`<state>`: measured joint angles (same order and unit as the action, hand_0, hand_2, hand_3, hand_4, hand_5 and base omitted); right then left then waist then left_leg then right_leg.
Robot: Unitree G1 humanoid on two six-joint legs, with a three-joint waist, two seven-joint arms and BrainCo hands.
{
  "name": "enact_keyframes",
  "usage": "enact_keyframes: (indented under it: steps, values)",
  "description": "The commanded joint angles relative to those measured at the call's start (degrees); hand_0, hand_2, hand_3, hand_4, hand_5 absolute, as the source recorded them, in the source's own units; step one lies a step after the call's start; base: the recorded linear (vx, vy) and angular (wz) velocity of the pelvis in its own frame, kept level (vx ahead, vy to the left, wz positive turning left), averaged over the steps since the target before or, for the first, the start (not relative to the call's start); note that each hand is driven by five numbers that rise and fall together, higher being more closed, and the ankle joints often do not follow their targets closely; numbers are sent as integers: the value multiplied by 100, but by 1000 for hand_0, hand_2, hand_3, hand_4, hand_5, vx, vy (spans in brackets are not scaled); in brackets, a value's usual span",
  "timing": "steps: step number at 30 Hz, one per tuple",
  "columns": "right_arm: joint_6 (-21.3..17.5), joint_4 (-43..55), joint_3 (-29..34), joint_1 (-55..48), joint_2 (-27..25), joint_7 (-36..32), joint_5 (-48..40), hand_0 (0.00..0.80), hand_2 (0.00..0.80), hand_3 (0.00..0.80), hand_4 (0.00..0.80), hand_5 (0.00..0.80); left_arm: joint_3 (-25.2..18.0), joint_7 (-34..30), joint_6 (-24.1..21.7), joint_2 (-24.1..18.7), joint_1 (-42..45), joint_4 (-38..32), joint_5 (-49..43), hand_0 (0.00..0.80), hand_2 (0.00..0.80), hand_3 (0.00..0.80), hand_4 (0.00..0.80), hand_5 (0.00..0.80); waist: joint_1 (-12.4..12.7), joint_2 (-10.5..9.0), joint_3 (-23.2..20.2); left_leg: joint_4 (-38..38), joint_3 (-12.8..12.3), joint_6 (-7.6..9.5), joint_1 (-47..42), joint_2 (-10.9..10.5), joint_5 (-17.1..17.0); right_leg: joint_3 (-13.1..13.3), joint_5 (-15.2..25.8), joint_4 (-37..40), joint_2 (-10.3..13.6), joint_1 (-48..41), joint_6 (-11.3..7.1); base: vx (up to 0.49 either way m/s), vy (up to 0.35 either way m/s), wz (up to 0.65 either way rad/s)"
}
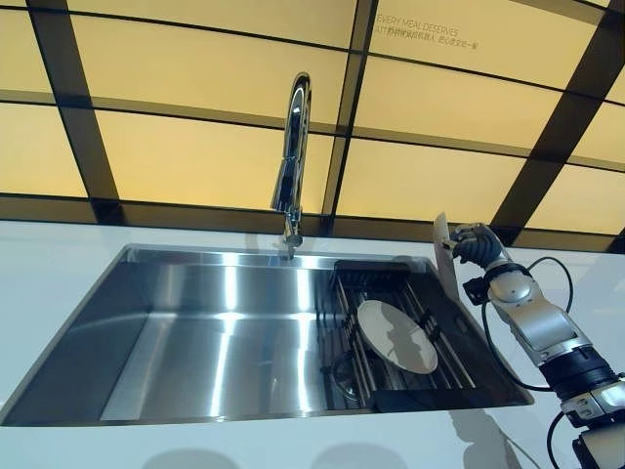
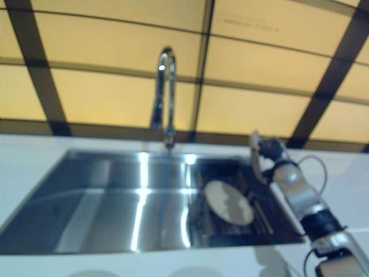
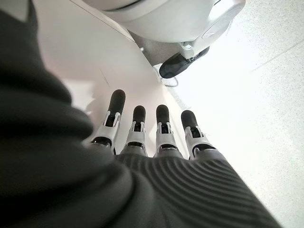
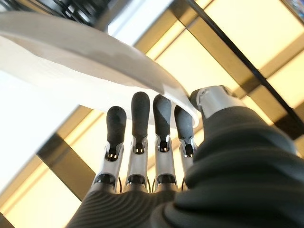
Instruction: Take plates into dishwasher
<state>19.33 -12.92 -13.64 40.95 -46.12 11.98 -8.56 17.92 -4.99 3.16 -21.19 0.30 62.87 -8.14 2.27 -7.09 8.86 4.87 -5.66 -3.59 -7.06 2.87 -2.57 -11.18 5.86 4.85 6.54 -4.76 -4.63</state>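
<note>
Beside the sink (image 1: 195,332), my right hand (image 1: 474,244) pinched a white plate (image 1: 442,252) on edge above the rack (image 1: 391,337); another plate (image 1: 395,337) lay inside. My left hand (image 3: 152,137) hung straight-fingered, empty.

White plate (image 1: 441,256) on edge; second plate (image 1: 395,336) tilted in rack (image 1: 430,391).

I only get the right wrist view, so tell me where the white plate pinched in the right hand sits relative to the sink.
Observer: The right hand holds the white round plate on edge at the right back corner of the black wire rack inside the steel sink.
Operator: Report what is in that rack.
Observer: A second white plate lies tilted in it.
Operator: Now the left hand.
Observer: The left hand shows only in its own wrist view, fingers straight, holding nothing.
</note>
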Motion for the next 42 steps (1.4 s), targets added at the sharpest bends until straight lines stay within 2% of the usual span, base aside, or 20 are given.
enact_keyframes:
  steps: [1, 14, 21, 26, 30, 33, 34, 35, 37, 42]
  values:
    - [-330, 280, 249, 625, -482, 277, 197, 800, 800, 800, 800, 800, 265, 8, -145, 84, -179, 289, -113, 0, 0, 0, 0, 0, 20, 1, -221, -18, -13, 461, 29, -359, 552, 259, -368, -229, -238, -16, -194, -13, 13, -6]
    - [-572, 621, 459, 455, -618, 286, -175, 800, 800, 800, 800, 800, 199, 54, -202, 144, -145, 353, -22, 0, 0, 0, 0, 0, -68, 6, -276, -11, -55, 486, -4, -392, 584, 317, -344, -222, -231, 6, -212, -6, 17, -2]
    - [-684, 843, 870, 13, -1007, 195, -253, 800, 800, 800, 800, 800, 160, 52, -297, 122, -23, 436, -18, 0, 0, 0, 0, 0, -199, 13, -233, -94, -163, 560, -31, -424, 649, 419, -296, -378, -174, 129, -281, -14, 73, -4]
    - [-754, 856, 1220, -353, -1493, 109, -297, 800, 800, 800, 800, 800, 124, 72, -319, 32, 87, 444, -104, 0, 0, 0, 0, 0, -336, -69, -174, -169, -252, 601, -19, -429, 709, 554, -141, -469, -154, 330, -401, -10, 70, -22]
    - [-897, 780, 1619, -670, -1865, 100, -724, 800, 800, 800, 800, 800, 68, 102, -275, -103, 165, 442, -113, 0, 0, 0, 0, 0, -512, -234, -67, -212, -457, 549, -78, -374, 754, 464, 269, -415, -160, 668, -597, -13, 30, -42]
    - [-913, 836, 1825, -863, -2000, 153, -893, 800, 800, 800, 800, 800, 26, 136, -200, -171, 164, 447, -115, 0, 0, 0, 0, 0, -627, -267, 11, -230, -540, 567, -110, -307, 751, 517, 401, -618, -169, 962, -669, -56, 19, -101]
    - [-924, 851, 1897, -939, -2026, 174, -953, 800, 800, 800, 800, 800, 8, 146, -151, -207, 134, 469, -75, 0, 0, 0, 0, 0, -653, -279, 22, -244, -620, 574, -106, -265, 744, 445, 413, -741, -117, 1009, -664, -156, -12, -72]
    - [-1030, 867, 2042, -1101, -2085, 242, -1101, 800, 800, 800, 800, 800, -86, 153, -107, -267, 89, 511, -27, 0, 0, 0, 0, 0, -671, -276, 37, -278, -801, 583, -87, -168, 742, 315, 366, -938, -9, 966, -637, -174, -30, -35]
    - [-1080, 907, 2256, -1322, -2139, 243, -1245, 800, 800, 800, 800, 800, -143, 140, -83, -323, 42, 533, 12, 0, 0, 0, 0, 0, -680, -265, 7, -299, -974, 601, -11, -71, 710, 241, 303, -1103, 123, 869, -599, -176, -50, -42]
    - [-1151, 958, 2610, -1751, -2220, 175, -1366, 800, 800, 800, 800, 800, -141, 93, -83, -382, -48, 576, 56, 0, 0, 0, 0, 0, -682, -224, -130, -320, -1204, 568, 123, 111, 667, 230, 60, -1071, 311, 483, -558, -114, -83, -58]
